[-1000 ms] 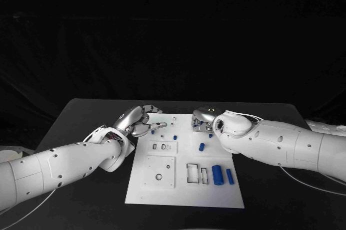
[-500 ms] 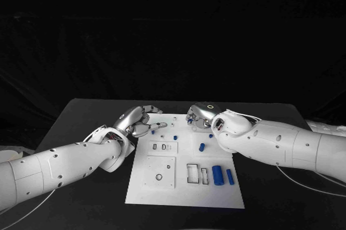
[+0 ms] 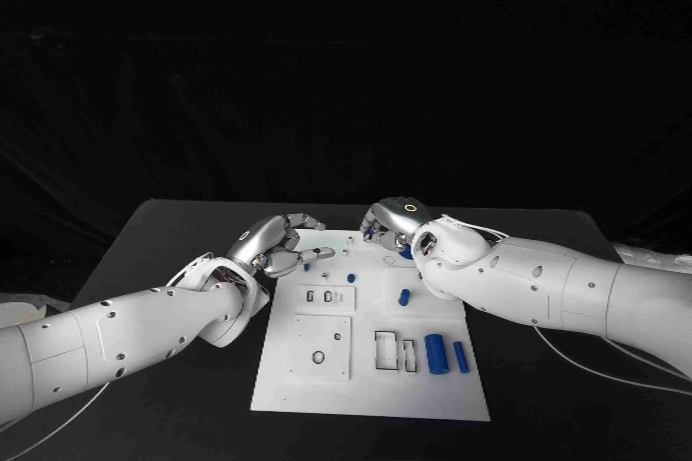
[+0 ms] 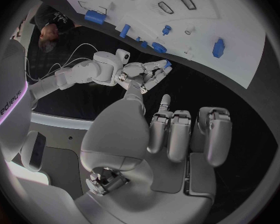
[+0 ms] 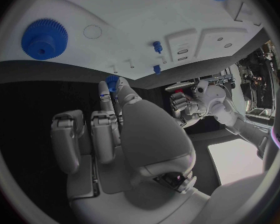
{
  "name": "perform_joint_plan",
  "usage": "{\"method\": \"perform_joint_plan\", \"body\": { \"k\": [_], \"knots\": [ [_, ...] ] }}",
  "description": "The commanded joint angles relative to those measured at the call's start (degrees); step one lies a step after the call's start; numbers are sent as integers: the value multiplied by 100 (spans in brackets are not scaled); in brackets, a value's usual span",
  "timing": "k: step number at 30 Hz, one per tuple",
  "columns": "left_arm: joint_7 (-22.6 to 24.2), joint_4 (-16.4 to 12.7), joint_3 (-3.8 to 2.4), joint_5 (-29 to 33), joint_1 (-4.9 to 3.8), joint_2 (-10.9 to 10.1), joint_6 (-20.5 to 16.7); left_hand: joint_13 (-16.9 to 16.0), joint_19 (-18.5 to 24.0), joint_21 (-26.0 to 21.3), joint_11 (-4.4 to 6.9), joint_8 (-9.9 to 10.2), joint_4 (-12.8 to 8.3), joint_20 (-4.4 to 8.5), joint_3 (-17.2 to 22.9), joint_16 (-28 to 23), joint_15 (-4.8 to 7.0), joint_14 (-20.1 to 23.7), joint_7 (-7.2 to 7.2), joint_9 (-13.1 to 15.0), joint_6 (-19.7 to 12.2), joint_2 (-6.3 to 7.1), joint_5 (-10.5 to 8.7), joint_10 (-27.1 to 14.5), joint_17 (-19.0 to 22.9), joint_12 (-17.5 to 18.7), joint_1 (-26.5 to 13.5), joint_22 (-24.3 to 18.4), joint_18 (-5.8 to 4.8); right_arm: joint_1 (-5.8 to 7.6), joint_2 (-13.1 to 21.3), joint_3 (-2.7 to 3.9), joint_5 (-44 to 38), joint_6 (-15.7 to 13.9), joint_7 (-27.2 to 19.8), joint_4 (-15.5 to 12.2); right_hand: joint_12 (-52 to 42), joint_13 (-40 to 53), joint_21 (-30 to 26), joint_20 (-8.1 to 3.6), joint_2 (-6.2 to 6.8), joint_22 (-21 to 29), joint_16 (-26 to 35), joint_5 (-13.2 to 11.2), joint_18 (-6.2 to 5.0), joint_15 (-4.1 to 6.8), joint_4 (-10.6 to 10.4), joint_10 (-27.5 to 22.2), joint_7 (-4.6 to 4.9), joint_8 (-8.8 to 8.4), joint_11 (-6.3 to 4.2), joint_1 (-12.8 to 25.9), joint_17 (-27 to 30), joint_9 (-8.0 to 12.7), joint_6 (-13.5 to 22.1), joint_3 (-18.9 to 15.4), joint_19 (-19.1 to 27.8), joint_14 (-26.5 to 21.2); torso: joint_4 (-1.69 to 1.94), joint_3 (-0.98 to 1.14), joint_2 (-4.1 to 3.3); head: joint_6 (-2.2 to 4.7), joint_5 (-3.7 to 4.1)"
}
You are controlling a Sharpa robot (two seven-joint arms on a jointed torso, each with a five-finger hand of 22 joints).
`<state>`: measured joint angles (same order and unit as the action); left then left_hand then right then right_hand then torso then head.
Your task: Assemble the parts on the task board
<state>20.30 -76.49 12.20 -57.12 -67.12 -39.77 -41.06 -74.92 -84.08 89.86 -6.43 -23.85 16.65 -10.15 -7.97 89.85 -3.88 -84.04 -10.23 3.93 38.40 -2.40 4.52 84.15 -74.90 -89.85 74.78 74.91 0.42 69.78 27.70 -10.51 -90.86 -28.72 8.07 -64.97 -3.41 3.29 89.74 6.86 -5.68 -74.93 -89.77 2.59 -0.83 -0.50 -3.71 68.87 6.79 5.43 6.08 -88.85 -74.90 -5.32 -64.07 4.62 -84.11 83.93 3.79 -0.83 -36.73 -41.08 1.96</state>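
Left robot hand [image 3: 277, 247]: at the board's far left corner, fingers curled in. The wrist view shows nothing between them; reads as closed and empty.

Board [image 3: 310, 381]: white plate, mid tabletop [image 3: 159, 231], long axis running away from the robot. Near end carries two blue bars [image 3: 446, 352] side by side, lengthwise along the board, beside an empty rectangular slot [image 3: 394, 348]. Mid-board: a short blue peg [image 3: 405, 295] and a smaller one [image 3: 351, 276].

Small blue part [image 5: 112, 82]: pinched at the right fingertips, held above the board's far edge. Shape too small to tell.

Blue gear [image 5: 45, 38]: lies flat on the board, well apart from the pinched part.

Right robot hand [image 3: 392, 224]: over the board's far right corner, gripping the small blue part.

Governing relation: the held part's seat lies on the board just left of the right robot hand; that hand is nearer. Exact seat cannot be told. Judged step: carrying the part to placement; most parts still loose.
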Motion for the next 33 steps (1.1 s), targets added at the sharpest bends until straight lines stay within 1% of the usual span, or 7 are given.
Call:
{"method": "perform_joint_plan", "body": {
  "k": [1, 4, 12, 17, 20, 30, 33],
  "knots": [
    [7, -13, -7, -54, -7, 12, -58, -1508, -592, 14, -10, 41, 1, -47, -43, 15, -16, -596, -2, 8, 49, -35, 34, 585, -1510, -15, 42, 1509, -42, 3, -111, 9, -32, -127, -129, 161, 5, 11, 26, -7, 68, -1507, -23, 41, 83, -12, 13, 173, 17, -21, -205, -13, -1510, 4, 35, 39, -589, 607, 15, 4, -17, 13, 5],
    [6, -34, -8, -57, -8, 2, -63, -1508, -592, 14, -10, 41, 1, -47, -43, 15, -16, -596, -2, 8, 49, -35, 34, 585, -1510, -15, 42, 1509, -42, 2, -232, 13, -37, -134, -162, 335, 5, 11, 26, -7, 68, -1507, -23, 41, 83, -12, 13, 173, 17, -21, -205, -13, -1510, 4, 35, 39, -589, 607, 27, 7, -40, 30, 2],
    [-10, -107, -14, -68, -23, -42, -89, -1508, -592, 14, -9, 47, 1, -47, -45, 15, -15, -596, -1, 7, 51, -39, 35, 585, -1510, -15, 44, 1509, -42, -11, -453, 19, -138, -187, -227, 638, 6, 10, 26, -3, 79, -1507, -23, 41, 83, -15, 7, 144, 17, -40, -205, -15, -1510, 7, 46, 58, -589, 607, 58, -6, -117, 31, 4],
    [-26, -145, -15, -77, -41, -71, -97, -1508, -592, 14, -9, 47, 1, -47, -45, 15, -15, -596, -1, 7, 51, -39, 35, 585, -1510, -15, 44, 1509, -42, -13, -493, 20, -206, -142, -231, 682, 6, 10, 26, -1, 83, -1507, -23, 40, 83, -15, 4, 128, 13, -49, -208, -17, -1510, 9, 51, 69, -589, 607, 85, -17, -160, 25, -4],
    [-43, -166, -16, -83, -61, -90, -110, -1508, -592, 14, -9, 47, 1, -47, -45, 15, -15, -596, -1, 7, 51, -39, 35, 585, -1510, -15, 44, 1509, -42, -13, -516, 22, -216, -113, -226, 703, 6, 10, 26, 0, 87, -1507, -23, 40, 83, -15, -2, 113, 11, -59, -208, -14, -1510, 11, 58, 78, -589, 607, 96, -25, -188, -19, -21],
    [-50, -201, -16, -95, -91, -104, -166, -1508, -592, 14, -5, 105, -7, -43, -47, 15, -9, -596, 0, -2, 63, -80, 42, 585, -1510, -15, 98, 1509, -42, -14, -579, 24, -262, -23, -223, 728, 6, 10, 26, 2, 94, -1507, -23, 41, 83, -16, -19, 80, 14, -79, -206, -3, -1510, 15, 70, 98, -589, 607, 124, -62, -251, -26, -2],
    [-48, -209, -16, -96, -93, -110, -177, -1508, -592, 14, -5, 105, -7, -43, -47, 15, -9, -596, 0, -2, 63, -80, 42, 585, -1510, -15, 98, 1509, -42, -14, -579, 25, -277, 23, -203, 717, 7, 10, 26, 2, 99, -1507, -23, 41, 83, -16, -25, 66, 13, -87, -206, 1, -1510, 17, 76, 105, -589, 607, 124, -68, -259, -25, -7]
  ]
}}
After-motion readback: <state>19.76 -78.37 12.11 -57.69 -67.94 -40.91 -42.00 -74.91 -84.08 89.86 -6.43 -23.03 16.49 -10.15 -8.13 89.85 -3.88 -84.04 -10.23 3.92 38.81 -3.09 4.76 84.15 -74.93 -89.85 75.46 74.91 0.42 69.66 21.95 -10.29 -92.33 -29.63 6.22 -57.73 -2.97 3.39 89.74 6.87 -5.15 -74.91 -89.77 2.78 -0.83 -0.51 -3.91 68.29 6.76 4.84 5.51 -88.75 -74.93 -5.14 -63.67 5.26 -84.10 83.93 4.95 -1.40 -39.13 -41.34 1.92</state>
